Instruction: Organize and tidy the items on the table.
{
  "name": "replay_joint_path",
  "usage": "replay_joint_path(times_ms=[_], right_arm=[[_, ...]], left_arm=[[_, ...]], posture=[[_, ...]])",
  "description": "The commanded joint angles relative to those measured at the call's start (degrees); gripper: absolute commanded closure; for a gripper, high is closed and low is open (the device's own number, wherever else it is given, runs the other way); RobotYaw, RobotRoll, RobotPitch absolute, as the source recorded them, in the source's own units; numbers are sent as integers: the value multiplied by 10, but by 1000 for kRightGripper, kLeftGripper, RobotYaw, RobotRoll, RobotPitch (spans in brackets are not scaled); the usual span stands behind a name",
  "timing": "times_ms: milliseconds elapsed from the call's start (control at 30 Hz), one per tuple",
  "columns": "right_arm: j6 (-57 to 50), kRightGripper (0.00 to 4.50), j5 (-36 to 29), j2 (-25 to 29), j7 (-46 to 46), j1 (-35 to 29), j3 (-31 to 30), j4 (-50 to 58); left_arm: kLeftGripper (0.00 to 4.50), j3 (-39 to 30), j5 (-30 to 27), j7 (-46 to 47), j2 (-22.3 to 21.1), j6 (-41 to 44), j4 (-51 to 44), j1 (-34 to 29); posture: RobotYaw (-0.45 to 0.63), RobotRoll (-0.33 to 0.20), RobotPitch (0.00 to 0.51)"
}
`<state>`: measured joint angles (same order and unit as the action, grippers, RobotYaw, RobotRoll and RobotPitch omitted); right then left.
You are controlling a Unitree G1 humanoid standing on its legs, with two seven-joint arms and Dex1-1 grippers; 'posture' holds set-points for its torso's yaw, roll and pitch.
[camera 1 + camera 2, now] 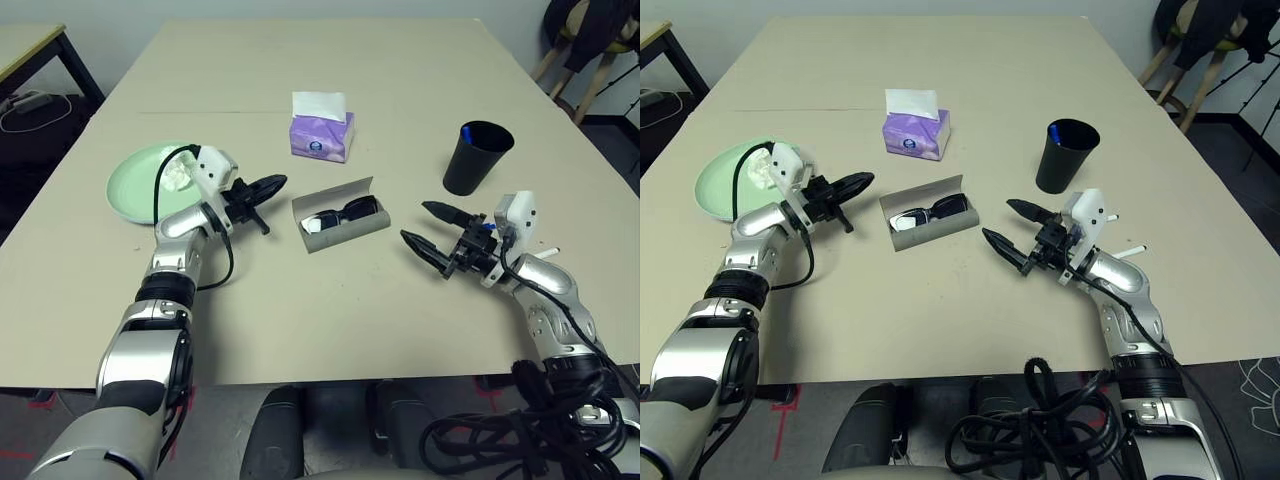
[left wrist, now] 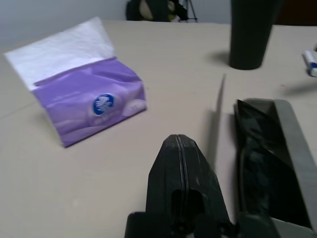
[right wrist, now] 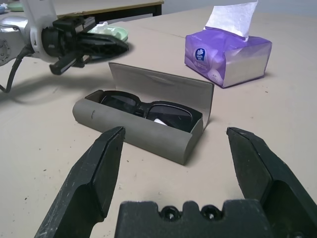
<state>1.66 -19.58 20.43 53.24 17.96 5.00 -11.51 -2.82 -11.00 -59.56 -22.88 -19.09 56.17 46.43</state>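
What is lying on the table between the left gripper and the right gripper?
The open grey glasses case with the black sunglasses inside lies between the shut left gripper and the open right gripper, as the left eye view shows.

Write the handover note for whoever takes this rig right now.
Left gripper: shut, empty, beside the open case.
Right gripper: open, empty, on the case's other side.
Done: sunglasses lie in the case; tissue wad sits on the green plate; pen stands in the cup.
Left: close the case lid.
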Motion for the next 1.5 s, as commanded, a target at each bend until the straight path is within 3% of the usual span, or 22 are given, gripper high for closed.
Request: replay_joint_path(times_ms=[33, 533, 667, 867, 967, 1133, 1300, 1500], right_arm=[[9, 0, -4, 0, -6, 4, 2, -7], [18, 0, -6, 0, -11, 30, 4, -26], [19, 0, -3, 3, -10, 34, 2, -34], [-15, 0, -4, 24, -3, 41, -2, -36], [-66, 0, -14, 58, 29, 61, -7, -40], [-87, 0, -2, 124, 110, 97, -21, -75], [-37, 0, 71, 225, 238, 161, -85, -163], [164, 0, 240, 312, 327, 253, -205, -306]], left_arm=[[4462, 12, 9, -19, 14, 4, 2, -6], [4462, 49, 8, -65, 13, 73, -141, -120], [4462, 40, 2, -50, 13, 43, -181, -136], [4462, 13, -71, -47, 16, 120, -306, -138], [3873, 35, -98, -60, 5, 203, -406, -153], [1967, 64, -96, -61, -4, 257, -472, -171], [91, 86, -82, -70, -18, 253, -483, -187], [20, 95, -76, -64, -29, 244, -494, -211]], posture=[[41, 0, 102], [54, 0, 96], [54, 0, 93], [63, 0, 93], [69, 0, 92], [59, 0, 88], [43, 0, 99], [46, 0, 118]])
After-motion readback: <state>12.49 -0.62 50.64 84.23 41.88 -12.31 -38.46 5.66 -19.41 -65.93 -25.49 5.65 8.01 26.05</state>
